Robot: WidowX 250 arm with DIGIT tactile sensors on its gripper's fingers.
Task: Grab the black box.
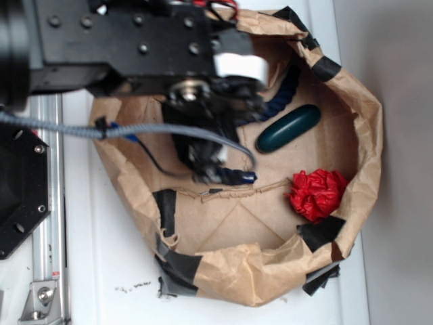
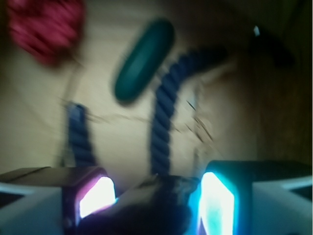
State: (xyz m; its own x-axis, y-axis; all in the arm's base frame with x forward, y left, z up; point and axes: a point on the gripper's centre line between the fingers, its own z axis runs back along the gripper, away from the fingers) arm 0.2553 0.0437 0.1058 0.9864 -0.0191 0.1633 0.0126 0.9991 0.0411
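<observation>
The gripper (image 2: 154, 200) has its fingers apart around a dark glossy lump (seemingly the black box (image 2: 146, 208)), which lies squarely between them.

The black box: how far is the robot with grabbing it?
Done: the gripper is down inside the paper bag, away from the dark green case. In hand: what looks like the black box, dark and rounded, sits between its fingers; blur hides whether they clamp it. Left: closing firmly and lifting.
</observation>
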